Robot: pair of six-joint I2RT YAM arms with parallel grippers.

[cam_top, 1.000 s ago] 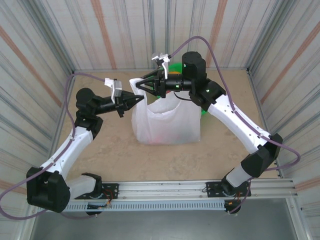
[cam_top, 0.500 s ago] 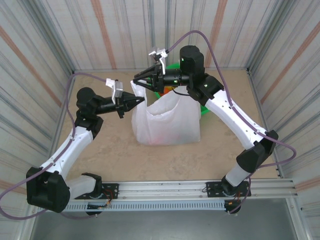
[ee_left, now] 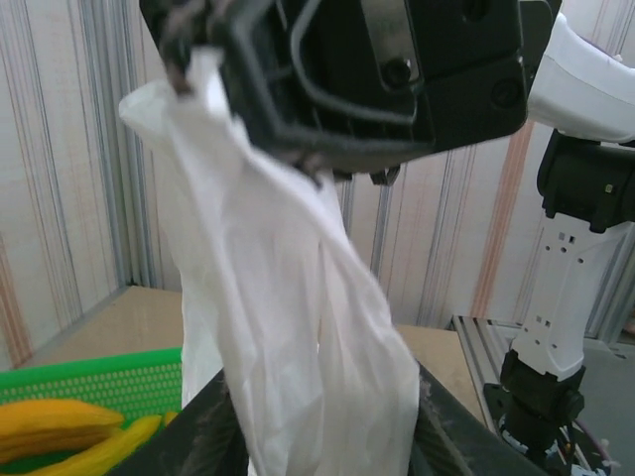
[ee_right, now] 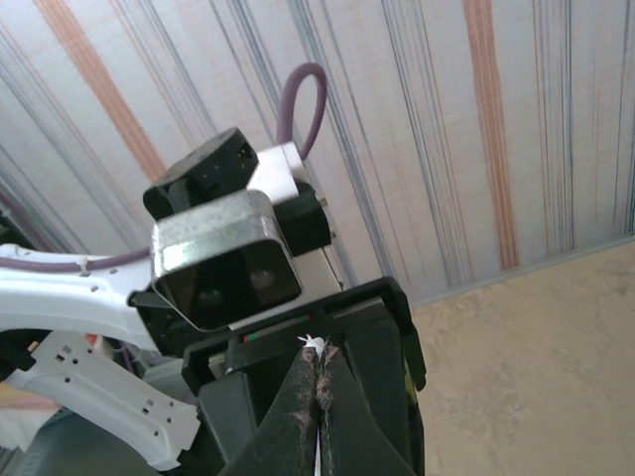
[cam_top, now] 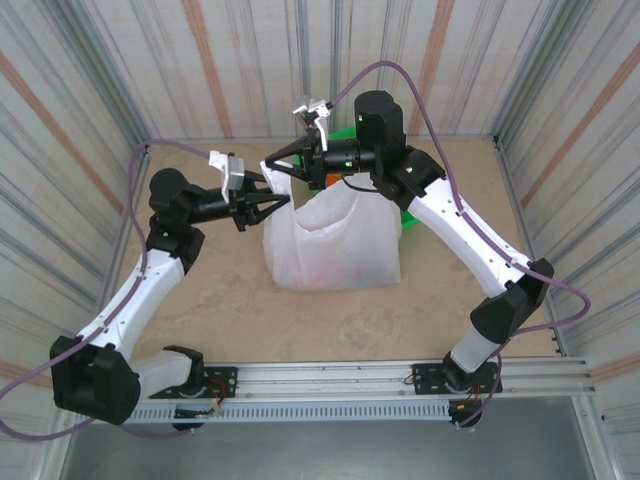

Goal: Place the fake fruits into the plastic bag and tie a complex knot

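Top external: left fingers [cam_top: 258, 208] opened, right fingers [cam_top: 284, 158] pinched plastic bag [cam_top: 335, 245].

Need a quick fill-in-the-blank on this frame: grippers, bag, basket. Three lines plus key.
1. The plastic bag's top is pinched by the right gripper, whose jaws are ____.
2. The left gripper straddles the film with its jaws ____.
3. In the left wrist view, yellow bananas lie in a ____ mesh basket.
Missing words: shut; open; green.
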